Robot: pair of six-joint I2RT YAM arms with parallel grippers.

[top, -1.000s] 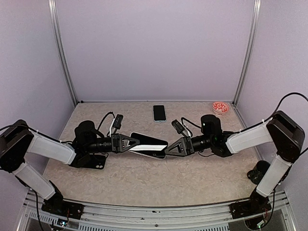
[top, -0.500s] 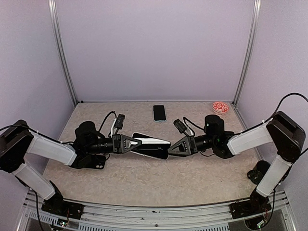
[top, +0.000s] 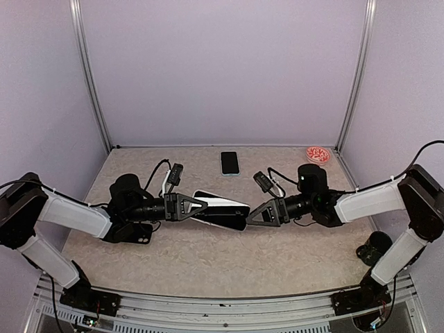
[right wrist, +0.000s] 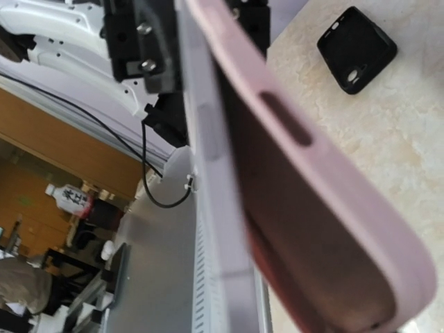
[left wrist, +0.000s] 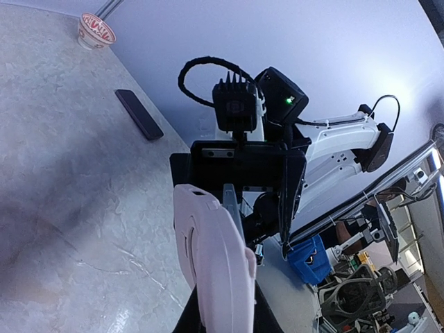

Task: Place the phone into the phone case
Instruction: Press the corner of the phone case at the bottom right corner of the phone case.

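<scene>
My left gripper (top: 200, 206) is shut on one end of a pale pink phone case (top: 222, 202) and holds it on edge above the table. A phone (top: 229, 218) sits only partly in the case. Its thin silver edge (left wrist: 229, 202) runs along the pink shell (left wrist: 215, 263) in the left wrist view. My right gripper (top: 252, 216) is open at the case's other end, its fingers (left wrist: 291, 208) spread to either side and not touching it. The right wrist view is filled by the pink case (right wrist: 312, 208) and the phone's silver edge (right wrist: 208, 139).
A second dark phone (top: 229, 162) lies flat at the back middle of the table. A black phone case (top: 143, 236) lies under my left arm. A red-patterned bowl (top: 318, 154) stands in the back right corner. Walls close in the table on three sides.
My right gripper has opened wider and drawn back to the right, off the case's end. My left gripper has carried the case and phone slightly to the right.
</scene>
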